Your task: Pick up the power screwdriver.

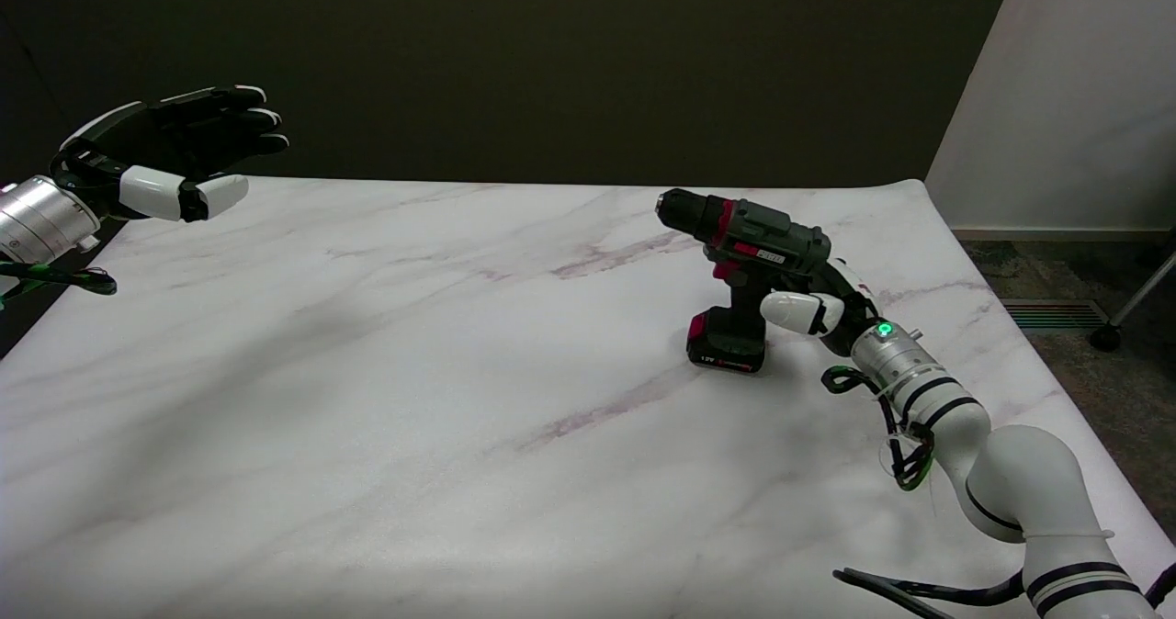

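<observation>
Screwdriver under inspection: the power screwdriver (746, 275) stands upright on its battery base on the marble-patterned table (367, 399), toward the right half and nearer the far edge, chuck pointing to the picture's left. The base appears to sit flat on the surface; no lift is evident. The right hand (822, 302) is at the tool's grip from the right side, directly behind the handle and under the rear of the motor housing. A white-tipped digit lies to the right of the handle, just above the battery pack; the remaining fingers are hidden behind the tool body. Whether the hand has closed around the handle or is still open cannot be told from this view. Judgement: the step in hand is bringing the hand into place around the handle, with the lift not yet made. The next move calls for a firm wrap of the handle before any upward motion, since the tool looks top-heavy forward and could pivot about a loose hold or tip onto its chuck. The left hand (175, 155) hangs in the air at the upper left, fingers extended, well apart from the work. Beyond the table's right edge, a floor vent (1052, 314) is visible.
</observation>
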You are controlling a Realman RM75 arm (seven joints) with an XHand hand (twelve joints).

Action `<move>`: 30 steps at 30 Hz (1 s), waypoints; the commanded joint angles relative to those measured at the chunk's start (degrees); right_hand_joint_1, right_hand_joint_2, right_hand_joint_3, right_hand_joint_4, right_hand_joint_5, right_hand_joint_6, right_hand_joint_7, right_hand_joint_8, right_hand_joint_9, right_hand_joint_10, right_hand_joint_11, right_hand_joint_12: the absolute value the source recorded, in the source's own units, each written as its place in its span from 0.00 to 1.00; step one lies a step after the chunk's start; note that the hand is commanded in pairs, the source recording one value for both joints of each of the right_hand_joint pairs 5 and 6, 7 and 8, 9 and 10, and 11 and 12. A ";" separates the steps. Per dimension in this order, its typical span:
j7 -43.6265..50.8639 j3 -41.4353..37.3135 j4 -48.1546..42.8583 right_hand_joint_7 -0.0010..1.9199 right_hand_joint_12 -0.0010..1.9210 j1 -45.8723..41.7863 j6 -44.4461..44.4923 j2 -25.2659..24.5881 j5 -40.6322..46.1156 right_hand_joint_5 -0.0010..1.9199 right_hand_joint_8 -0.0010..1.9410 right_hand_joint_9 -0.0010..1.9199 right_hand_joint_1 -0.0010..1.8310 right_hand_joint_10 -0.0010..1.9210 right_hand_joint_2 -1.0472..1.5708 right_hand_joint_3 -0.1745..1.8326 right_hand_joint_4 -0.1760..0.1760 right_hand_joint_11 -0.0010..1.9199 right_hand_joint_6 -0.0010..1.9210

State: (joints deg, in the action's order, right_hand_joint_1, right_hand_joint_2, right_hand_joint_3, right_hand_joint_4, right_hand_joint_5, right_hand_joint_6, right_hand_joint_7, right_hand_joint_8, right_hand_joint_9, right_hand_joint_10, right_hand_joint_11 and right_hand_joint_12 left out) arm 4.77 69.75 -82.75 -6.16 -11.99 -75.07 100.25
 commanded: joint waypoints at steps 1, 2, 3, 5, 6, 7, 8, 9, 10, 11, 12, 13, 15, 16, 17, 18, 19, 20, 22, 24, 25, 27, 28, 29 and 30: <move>0.00 4.11 0.90 0.07 0.08 2.86 0.20 -0.34 0.14 0.01 0.07 0.08 0.52 0.08 0.23 0.35 0.10 0.08 0.01; 0.00 4.48 1.17 0.07 0.08 3.32 0.20 -0.34 0.14 0.01 0.07 0.08 0.52 0.08 0.23 0.35 0.10 0.08 0.01; 0.00 4.77 1.35 0.07 0.08 3.58 0.20 -0.34 0.14 0.01 0.07 0.08 0.52 0.08 0.23 0.35 0.10 0.08 0.01; 0.00 5.47 1.68 0.07 0.08 4.09 0.14 -0.34 0.14 0.01 0.07 0.08 0.52 0.08 0.23 0.35 0.10 0.08 0.01; 0.00 5.78 1.73 0.07 0.08 4.24 0.17 -0.34 0.14 0.01 0.07 0.08 0.52 0.08 0.24 0.35 0.10 0.08 0.01; 0.00 6.05 1.78 0.07 0.08 4.43 0.20 -0.34 0.14 0.01 0.07 0.08 0.52 0.08 0.24 0.35 0.10 0.08 0.01; 0.00 6.29 1.86 0.07 0.08 4.62 0.20 -0.34 0.14 0.01 0.07 0.08 0.52 0.08 0.24 0.35 0.10 0.08 0.01; 0.00 6.42 1.89 0.07 0.08 4.67 0.20 -0.34 0.14 0.01 0.07 0.08 0.52 0.08 0.24 0.35 0.10 0.08 0.01; 0.00 6.61 1.94 0.07 0.08 4.72 0.20 -0.34 0.14 0.01 0.07 0.08 0.52 0.08 0.24 0.35 0.10 0.08 0.01; 0.00 6.74 1.97 0.07 0.08 4.75 0.20 -0.39 0.14 0.01 0.07 0.08 0.52 0.08 0.24 0.35 0.10 0.08 0.01; 0.00 6.87 1.97 0.07 0.08 4.75 0.20 -0.42 0.14 0.01 0.07 0.08 0.52 0.08 0.24 0.36 0.10 0.08 0.01; 0.00 6.98 2.02 0.07 0.08 4.75 0.20 -0.48 0.14 0.01 0.07 0.08 0.52 0.08 0.24 0.35 0.10 0.08 0.01; 0.00 7.09 2.05 0.07 0.08 4.75 0.20 -0.66 0.14 0.01 0.07 0.08 0.52 0.08 0.24 0.35 0.10 0.08 0.01; 0.00 7.09 2.10 0.07 0.08 4.75 0.20 -0.83 0.14 0.01 0.07 0.08 0.52 0.08 0.24 0.35 0.10 0.08 0.01; 0.00 7.09 2.13 0.07 0.08 4.75 0.20 -0.90 0.14 0.01 0.07 0.08 0.52 0.08 0.24 0.36 0.10 0.08 0.01; 0.00 7.09 2.18 0.07 0.08 4.75 0.20 -0.96 0.14 0.01 0.07 0.08 0.52 0.08 0.24 0.36 0.10 0.08 0.01; 0.00 7.09 2.21 0.07 0.08 4.70 0.09 -1.03 0.14 0.01 0.07 0.08 0.52 0.08 0.24 0.36 0.10 0.08 0.01; 0.00 7.09 2.21 0.07 0.08 4.67 -0.02 -1.06 0.14 0.01 0.07 0.08 0.52 0.08 0.24 0.36 0.10 0.08 0.01; 0.00 7.22 2.28 0.07 0.08 4.67 -0.12 -1.06 0.14 0.01 0.07 0.09 0.52 0.09 0.25 0.36 0.09 0.08 0.01; 0.00 7.25 2.29 0.07 0.08 4.67 -0.18 -1.06 0.14 0.01 0.07 0.09 0.52 0.09 0.25 0.36 0.09 0.08 0.01; 0.00 7.25 2.29 0.07 0.08 4.67 -0.26 -1.06 0.14 0.01 0.07 0.09 0.52 0.09 0.25 0.36 0.09 0.08 0.01; 0.00 7.25 2.29 0.07 0.08 4.67 -0.28 -1.06 0.14 0.01 0.07 0.09 0.52 0.09 0.25 0.36 0.09 0.08 0.01; 0.00 7.25 2.29 0.07 0.08 4.67 -0.28 -1.06 0.14 0.01 0.07 0.09 0.52 0.09 0.25 0.36 0.09 0.08 0.01; 0.00 7.25 2.29 0.07 0.08 4.67 -0.28 -1.06 0.14 0.01 0.07 0.09 0.52 0.09 0.25 0.36 0.09 0.08 0.01; 0.00 7.25 2.29 0.07 0.09 4.67 -0.28 -1.06 0.14 0.01 0.07 0.10 0.52 0.10 0.26 0.36 0.09 0.09 0.01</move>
State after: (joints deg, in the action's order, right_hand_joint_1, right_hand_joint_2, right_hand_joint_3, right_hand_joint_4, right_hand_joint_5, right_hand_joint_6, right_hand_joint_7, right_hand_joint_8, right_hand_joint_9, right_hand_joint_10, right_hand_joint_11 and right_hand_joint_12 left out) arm 4.77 75.99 -80.87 -2.00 -11.84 -75.83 100.37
